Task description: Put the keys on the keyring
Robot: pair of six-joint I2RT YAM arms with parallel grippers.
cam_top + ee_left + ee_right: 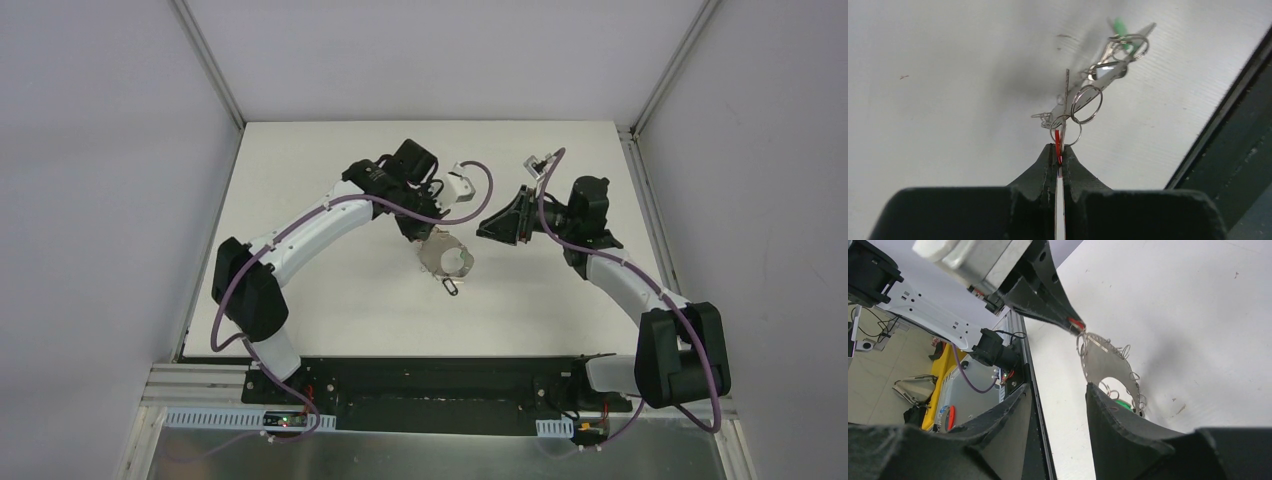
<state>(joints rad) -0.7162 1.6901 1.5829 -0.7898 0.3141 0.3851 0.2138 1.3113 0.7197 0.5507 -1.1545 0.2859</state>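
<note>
While the left gripper (1059, 150) is clamped fully shut, it's got the rim of the keyring (1066, 102) pinched between its tips, along with a sliver of red that looks like the red key (1057, 142), though only a thin strip of it pokes out, so can't say much more about it. From the left wrist view the keyring is basically edge-on, slanting up to the right from just above the tips, with a bunch of small split rings (1087, 104) dangling off it. The green key (1119, 26) is way out at the far end of that cluster. From overhead the keyring (447, 258) sits just below the left gripper (425, 238), roughly mid-table (330, 300), and it looks lifted off the surface since its shadow falls apart from it. The black key (450, 288) hangs off the lower rim, too tiny to tell how it's attached. The right gripper (1058, 390) is open about halfway with nothing in it, and its camera looks straight at the keyring (1103, 360) through the gap. In the overhead shot the right gripper (483, 230) is just to the right of the ring, near it but not touching. The green key (1121, 404) peeks out right beside its right-hand finger.
</note>
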